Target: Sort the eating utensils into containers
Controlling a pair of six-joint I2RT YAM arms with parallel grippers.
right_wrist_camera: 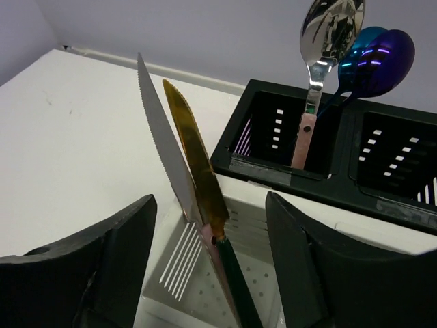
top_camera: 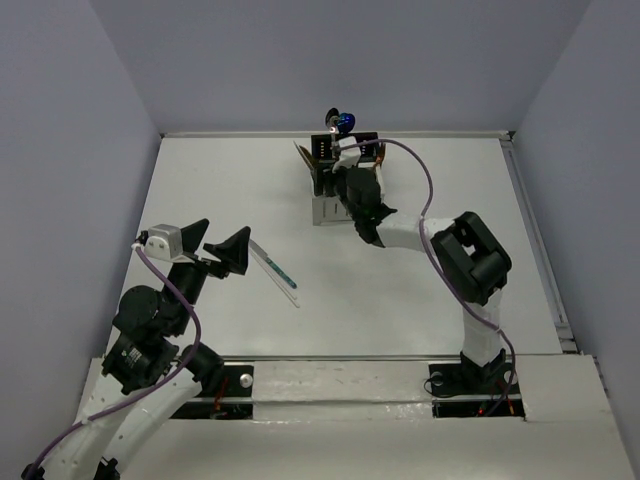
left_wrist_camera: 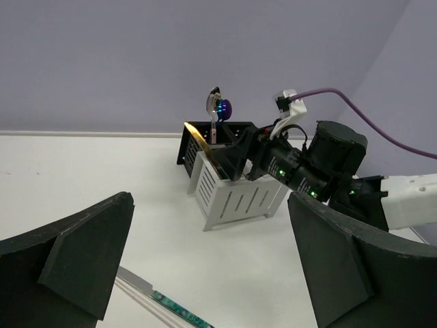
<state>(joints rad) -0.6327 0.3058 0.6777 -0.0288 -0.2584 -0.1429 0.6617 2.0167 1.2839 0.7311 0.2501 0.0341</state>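
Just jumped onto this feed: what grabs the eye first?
A silver knife and a gold knife stand tilted in the caddy's white compartment, framed by the right arm's open jaws. Silver and blue spoons rise from the black compartments behind; a teal-handled utensil lies before the left arm's open jaws.

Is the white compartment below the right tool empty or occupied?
Occupied: a silver serrated knife and a gold-bladed knife stand in the white compartment, blades up, leaning side by side.
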